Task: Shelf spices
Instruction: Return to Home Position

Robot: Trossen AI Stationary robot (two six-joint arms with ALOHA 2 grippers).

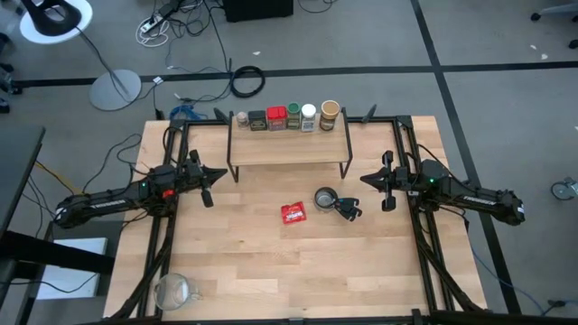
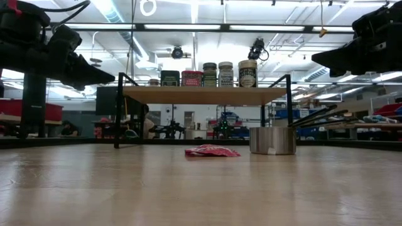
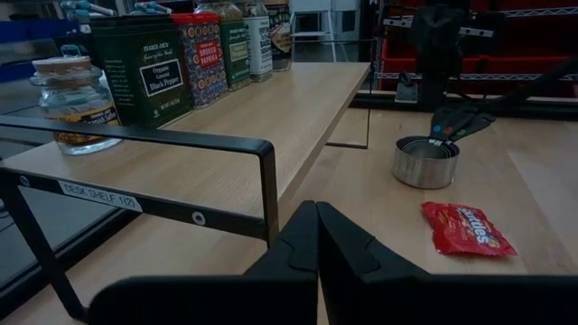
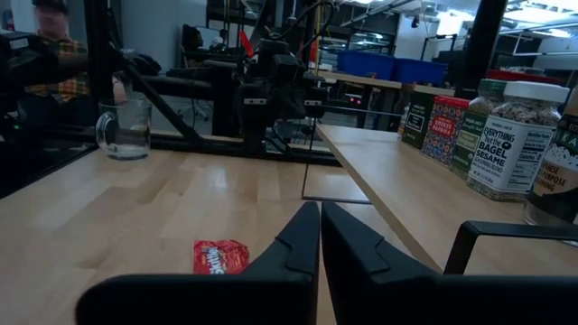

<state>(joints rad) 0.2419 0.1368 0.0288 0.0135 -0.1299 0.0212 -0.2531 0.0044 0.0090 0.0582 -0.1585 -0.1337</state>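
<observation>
Light wooden tabletop [image 1: 271,271] fills the high view, and I read it as a clock face with 12 o'clock at the far edge. My left gripper [image 3: 317,209] hangs at 9 o'clock, fingers pressed together on nothing. The right gripper [image 4: 320,209] hangs at 3 o'clock, also closed and empty.

To go home cleanly, I would draw each arm back toward its own side and keep the height. Then no finger catches the black legs of the shelf [image 1: 289,149] or the handle of the metal cup [image 1: 325,198]. The cup lies near the right gripper, at 2 o'clock from the red packet [image 1: 293,213] in the centre.

The shelf stands at 12 o'clock. The spices [image 1: 287,117] stand upright in one row along its far edge: a small jar [image 1: 242,119], dark tin [image 1: 257,120], red tin [image 1: 276,118], green jar [image 1: 293,116], white-capped jar [image 1: 309,116] and tan-lidded jar [image 1: 330,115]. They are close together, perhaps touching; from above I cannot tell for sure. I judge the shelving done.
</observation>
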